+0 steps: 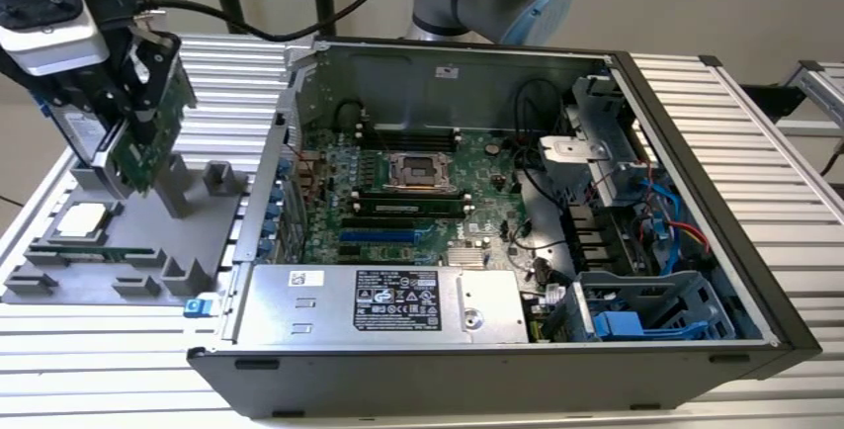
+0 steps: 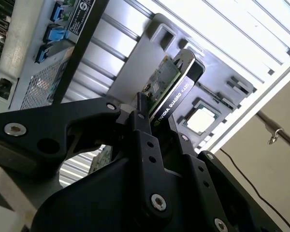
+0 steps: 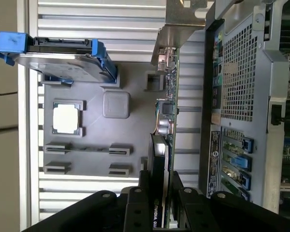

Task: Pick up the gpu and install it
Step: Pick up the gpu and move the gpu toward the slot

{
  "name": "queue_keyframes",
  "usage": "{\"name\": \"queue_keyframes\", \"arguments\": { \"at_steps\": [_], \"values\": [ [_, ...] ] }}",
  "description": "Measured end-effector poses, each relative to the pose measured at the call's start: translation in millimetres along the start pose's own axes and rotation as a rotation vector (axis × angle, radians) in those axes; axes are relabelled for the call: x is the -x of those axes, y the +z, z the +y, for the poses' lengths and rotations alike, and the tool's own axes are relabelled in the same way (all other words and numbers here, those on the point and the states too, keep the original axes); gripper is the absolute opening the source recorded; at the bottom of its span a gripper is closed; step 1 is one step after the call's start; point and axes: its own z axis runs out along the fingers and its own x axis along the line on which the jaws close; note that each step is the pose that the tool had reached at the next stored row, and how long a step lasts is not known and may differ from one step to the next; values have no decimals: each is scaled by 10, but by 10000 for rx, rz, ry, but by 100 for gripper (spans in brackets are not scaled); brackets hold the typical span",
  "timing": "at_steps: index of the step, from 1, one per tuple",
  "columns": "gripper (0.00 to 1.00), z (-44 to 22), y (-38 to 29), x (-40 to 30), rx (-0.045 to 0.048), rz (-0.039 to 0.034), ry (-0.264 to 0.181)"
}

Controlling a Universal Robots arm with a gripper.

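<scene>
Step in hand: pick-up, at the carry stage. The gripper [image 1: 132,73] is clamped narrow on the gpu [image 1: 148,147], with a black finger pressed to each face of the card in both wrist views.

Location: the gpu hangs over the grey fixture tray [image 1: 93,276], to the exterior view's left of the computer case [image 1: 395,73] and outside it. Whether its lower edge is clear of the tray cannot be told.

Orientation: the long axis runs roughly level, across the gripper. In the first wrist view the card is edge-on, and the silver end bracket [image 3: 176,38] is the end farthest from the fingers. The green board face is turned toward the case. The black cooler face is turned toward the hard drive in its blue frame [image 3: 63,58] and the CPU chip [image 3: 66,117].

Install: not done. The blue expansion slot [image 1: 376,235] on the motherboard [image 1: 495,221] looks unoccupied.

Judgement: seating calls for carrying the card over the case wall. The long axis must be lined up with the slot, connector edge down and bracket toward the rear openings, and the card pressed straight in. Tilt at entry risks a jam.
</scene>
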Motion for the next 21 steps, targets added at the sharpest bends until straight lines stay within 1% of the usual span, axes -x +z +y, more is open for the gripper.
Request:
{"name": "queue_keyframes", "arguments": {
  "at_steps": [21],
  "values": [
    [0,2,-297,6,0,0,-22]
  ]
}}
